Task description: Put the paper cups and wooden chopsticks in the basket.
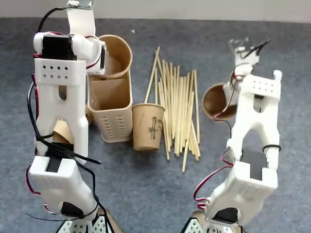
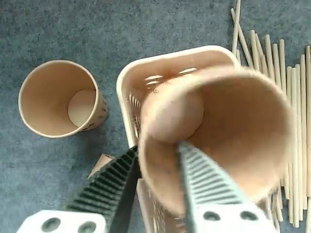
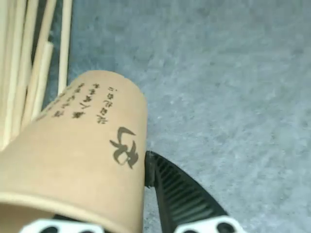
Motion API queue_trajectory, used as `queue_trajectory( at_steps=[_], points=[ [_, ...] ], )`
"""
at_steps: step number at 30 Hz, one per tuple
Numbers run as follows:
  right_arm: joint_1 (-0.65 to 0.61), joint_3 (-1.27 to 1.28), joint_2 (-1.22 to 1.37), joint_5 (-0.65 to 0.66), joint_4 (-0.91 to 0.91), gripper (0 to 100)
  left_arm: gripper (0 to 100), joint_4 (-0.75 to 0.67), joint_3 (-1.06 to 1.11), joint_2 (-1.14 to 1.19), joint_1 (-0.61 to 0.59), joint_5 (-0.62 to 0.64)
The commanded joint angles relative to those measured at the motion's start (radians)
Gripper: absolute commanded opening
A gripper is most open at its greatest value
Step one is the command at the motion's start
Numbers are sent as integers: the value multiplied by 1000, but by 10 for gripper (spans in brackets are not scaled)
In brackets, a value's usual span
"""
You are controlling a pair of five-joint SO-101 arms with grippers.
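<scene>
Over the basket (image 1: 115,124), left fingers (image 2: 206,182) release a cup (image 2: 243,131); right fingers (image 3: 180,194) grip another cup (image 3: 73,145).

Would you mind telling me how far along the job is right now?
Done: nothing visible in the basket yet. In hand: the left gripper is releasing a first cup above the basket; the right gripper grips a second cup. Remaining: a third cup by the chopsticks, a fourth and a fifth cup beside the basket, and all the chopsticks.

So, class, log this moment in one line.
left hand: paper cup over basket | right hand: second cup gripped | chopsticks: on table
</scene>
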Motion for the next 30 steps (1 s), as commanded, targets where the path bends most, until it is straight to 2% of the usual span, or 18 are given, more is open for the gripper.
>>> queue_trajectory(
  at_steps=[1, 5, 11, 14, 21, 26, 30],
  points=[
    [12, -203, -18, -38, 101, 4, 320, -15, -125, -10, -28, -11],
    [-8, -430, -18, -44, 243, 4, 322, -15, -346, -16, -77, -9],
    [-96, -877, -21, -44, 492, 5, 322, -3, -647, -16, -226, -9],
    [-156, -992, -48, -97, 487, 5, 322, 2, -642, -8, -325, -5],
    [-441, -1001, -96, -203, 484, 5, 322, 0, -479, -8, -506, -9],
    [-598, -995, -194, -245, 440, 5, 322, -3, -409, -7, -598, -9],
    [-653, -865, -176, -247, 348, 5, 323, -5, -372, -7, -621, -11]
  ],
)
